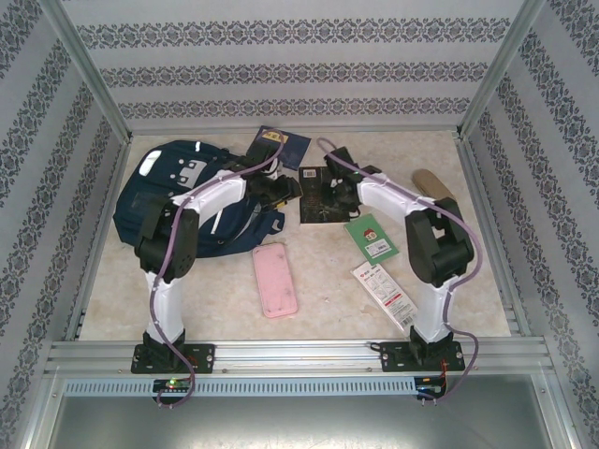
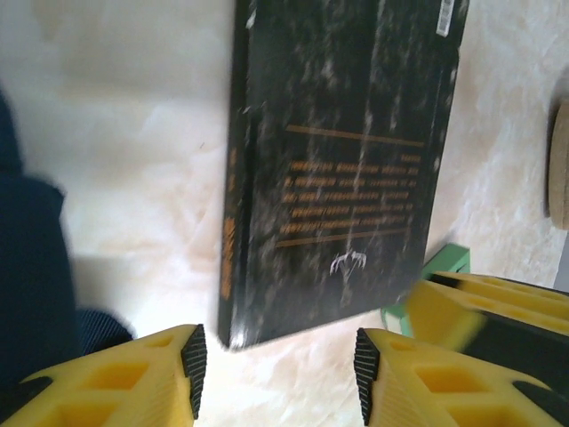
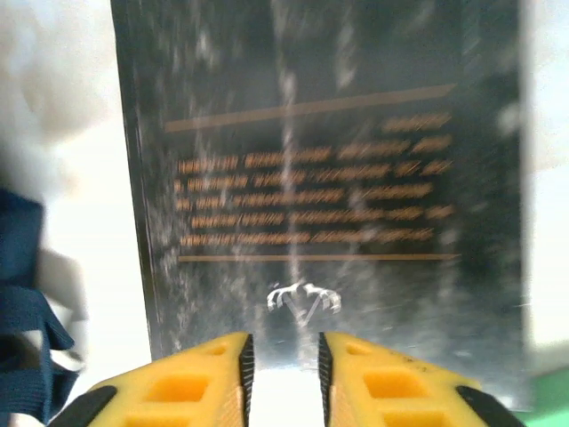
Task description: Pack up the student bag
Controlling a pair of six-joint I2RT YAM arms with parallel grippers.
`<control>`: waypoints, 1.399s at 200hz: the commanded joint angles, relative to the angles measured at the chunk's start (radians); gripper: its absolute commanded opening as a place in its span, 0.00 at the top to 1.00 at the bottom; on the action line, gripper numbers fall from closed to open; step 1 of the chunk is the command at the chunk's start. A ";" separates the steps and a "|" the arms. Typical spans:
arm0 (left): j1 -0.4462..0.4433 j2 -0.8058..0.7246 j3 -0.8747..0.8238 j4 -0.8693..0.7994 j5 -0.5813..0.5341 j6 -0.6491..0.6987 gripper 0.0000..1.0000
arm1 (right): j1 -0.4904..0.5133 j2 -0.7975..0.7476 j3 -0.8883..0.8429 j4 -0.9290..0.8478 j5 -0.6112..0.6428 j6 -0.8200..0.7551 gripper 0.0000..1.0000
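student bag upper left, black book centre, left pincer apart near its corner, right pincer slightly apart at its edge

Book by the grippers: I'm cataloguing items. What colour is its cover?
Black, pale-speckled, with orange lettering; the book shows best in right wrist view.

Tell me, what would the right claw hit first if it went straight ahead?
The black book: the right claw points straight at its near edge, jaws slightly apart. It seems very close, though depth is hard to judge.
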 commanded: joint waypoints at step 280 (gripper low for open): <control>-0.056 0.174 0.068 0.769 0.345 -0.393 0.52 | -0.133 0.216 0.123 0.029 -0.248 -0.084 0.63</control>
